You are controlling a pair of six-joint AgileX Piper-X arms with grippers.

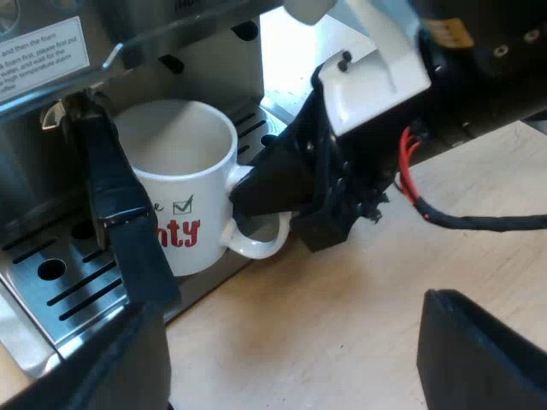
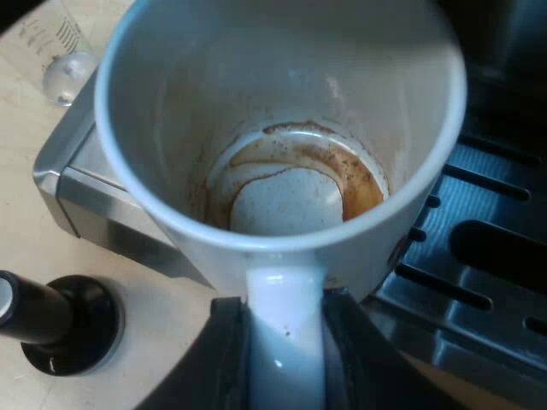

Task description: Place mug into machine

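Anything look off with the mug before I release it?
The mug is dirty inside: a brown ring of coffee residue in its bottom, smears up the wall. It stands upright at the drip tray, handle in the right gripper.

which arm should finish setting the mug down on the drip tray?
Right. The right gripper is clamped on the handle of the white mug, which is at the drip tray. The left gripper is open beside the mug, holding nothing.
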